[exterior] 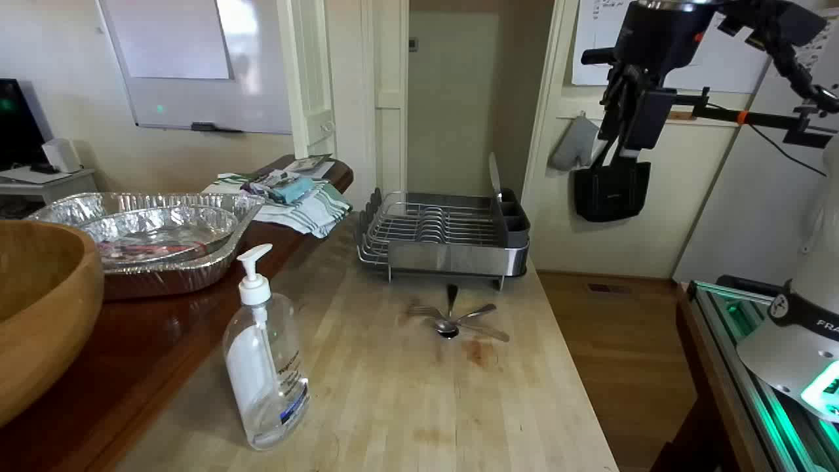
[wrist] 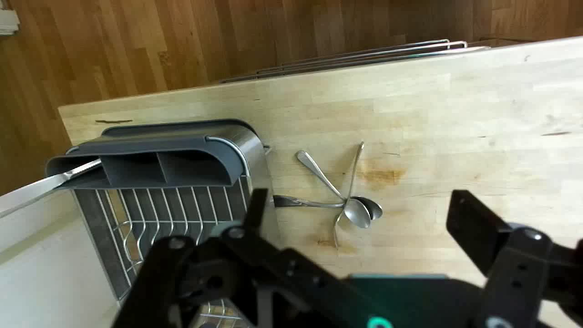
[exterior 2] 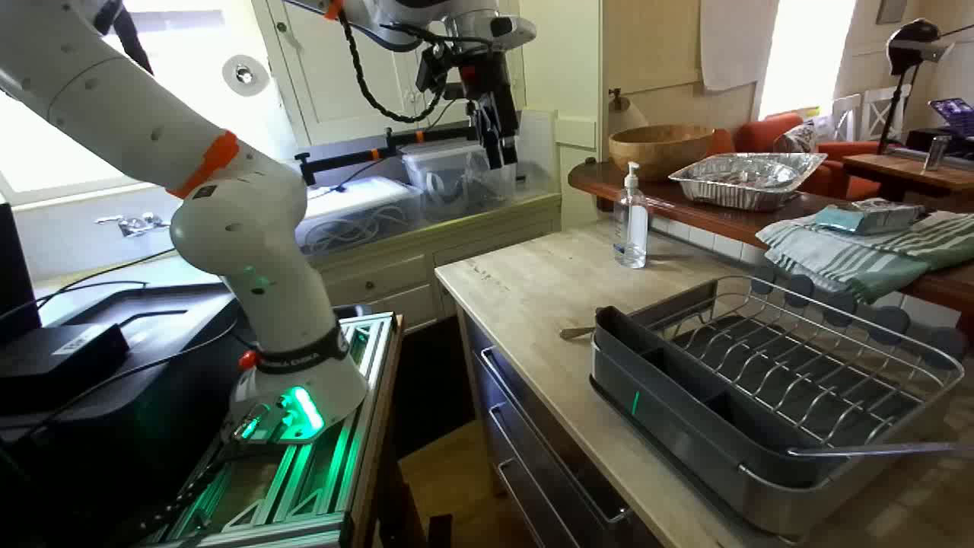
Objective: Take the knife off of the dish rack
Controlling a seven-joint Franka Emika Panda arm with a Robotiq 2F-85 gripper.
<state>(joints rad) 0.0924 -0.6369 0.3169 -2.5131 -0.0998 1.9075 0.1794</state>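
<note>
The knife stands in the dish rack's utensil caddy with its broad blade pointing up, and its handle end is hidden. It shows in both exterior views (exterior: 494, 174) (exterior 2: 875, 450) and, at the left edge, in the wrist view (wrist: 38, 189). The silvery wire dish rack (exterior: 452, 259) (exterior 2: 799, 504) (wrist: 257, 148) sits on the wooden counter, with the dark grey caddy (exterior: 515, 221) (exterior 2: 647, 380) (wrist: 152, 145) along one side. My gripper (exterior: 623, 143) (exterior 2: 499, 158) (wrist: 359, 198) is open and empty, high above the counter and apart from the rack and knife.
Two spoons (exterior: 447, 328) (wrist: 357, 213) and a fork (exterior: 425, 311) (wrist: 337, 228) lie crossed on the counter beside the rack. A pump bottle (exterior: 267, 373) (exterior 2: 631, 221) stands on the counter. Foil trays (exterior: 170, 278), a wooden bowl (exterior: 52, 308) and towels (exterior: 308, 210) are on the raised ledge.
</note>
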